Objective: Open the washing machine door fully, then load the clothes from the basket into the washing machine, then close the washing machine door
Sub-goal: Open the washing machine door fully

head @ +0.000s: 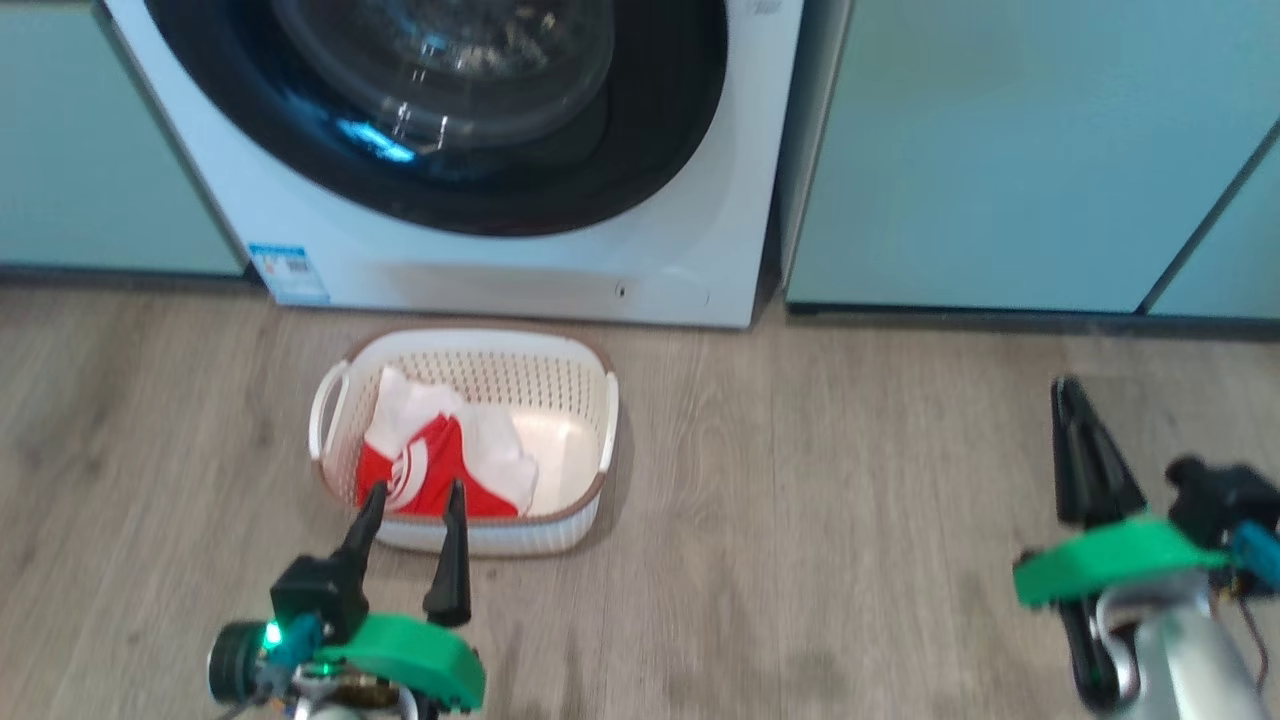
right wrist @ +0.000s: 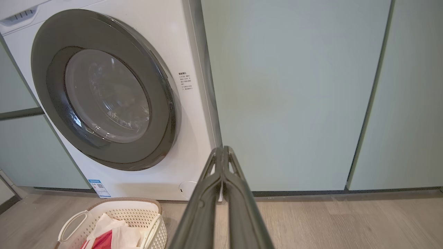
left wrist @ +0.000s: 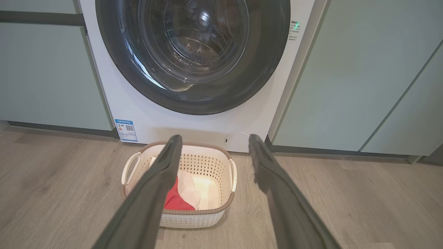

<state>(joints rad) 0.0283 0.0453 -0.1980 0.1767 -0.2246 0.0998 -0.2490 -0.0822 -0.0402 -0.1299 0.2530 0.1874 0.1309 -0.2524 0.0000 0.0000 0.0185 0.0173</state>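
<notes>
The white washing machine [head: 500,270] [left wrist: 145,117] [right wrist: 187,114] stands between teal cabinets, and its round black-rimmed door [head: 450,110] [left wrist: 193,55] [right wrist: 104,93] is closed. On the floor in front of it sits the cream basket [head: 590,490] [left wrist: 193,218] [right wrist: 152,235] holding the red and white clothes [head: 440,460] [left wrist: 180,197] [right wrist: 110,237]. My left gripper [head: 415,495] [left wrist: 214,140] is open, its tips in line with the basket's near rim, nothing between them. Far right of the basket, my right gripper [head: 1068,385] [right wrist: 222,148] is shut and empty.
Pale teal cabinets [head: 1000,150] [right wrist: 294,97] flank the washer on both sides. A wood-look floor [head: 800,520] spreads between the basket and my right arm. A blue energy sticker [head: 290,270] marks the washer's lower left corner, and a round filter cover [left wrist: 237,141] sits lower right.
</notes>
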